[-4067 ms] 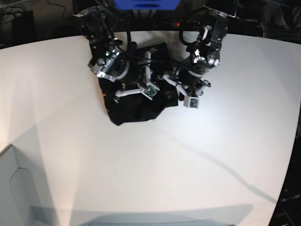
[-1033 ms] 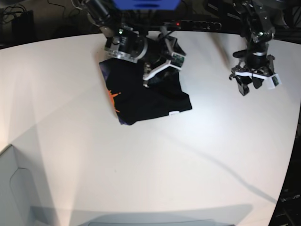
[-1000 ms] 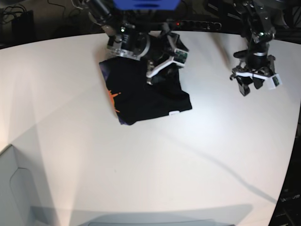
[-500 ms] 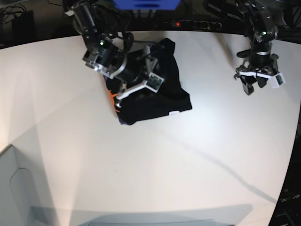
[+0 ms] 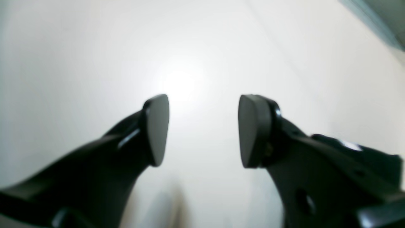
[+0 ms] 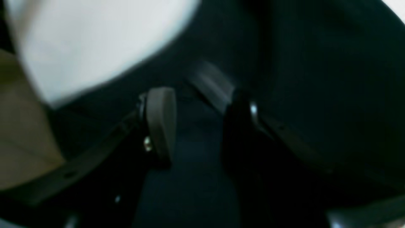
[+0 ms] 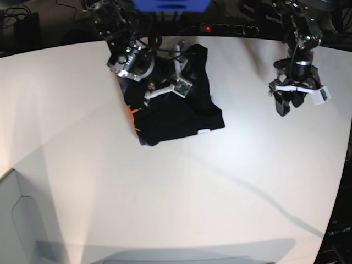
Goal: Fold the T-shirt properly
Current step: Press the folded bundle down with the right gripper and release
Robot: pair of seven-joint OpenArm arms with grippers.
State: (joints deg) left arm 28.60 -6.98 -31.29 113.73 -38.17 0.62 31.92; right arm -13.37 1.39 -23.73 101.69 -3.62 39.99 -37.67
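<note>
The black T-shirt (image 7: 184,118) lies folded into a rough square at the back of the white table (image 7: 176,192). An orange label (image 7: 131,113) shows at its left edge and a small white tag (image 7: 203,131) at its front edge. Its rear right part is bunched up (image 7: 197,55). My right gripper (image 7: 164,94) hovers over the shirt's rear half. In the right wrist view it (image 6: 199,126) is open, with blurred black cloth (image 6: 316,63) under it. My left gripper (image 7: 287,105) hangs far to the right, open (image 5: 204,129) over bare table, nothing between its fingers.
A grey box (image 7: 16,220) sits at the front left corner. Behind the table's curved rear edge are a blue object (image 7: 170,5), cables and a power strip with a red light (image 7: 208,27). The right table edge (image 7: 344,181) drops off to dark floor.
The right arm swung from the shirt's rear right to its left and back toward the middle. The shirt's rear right part now stands bunched up. The left gripper moved up and away from the shirt to the far right.
</note>
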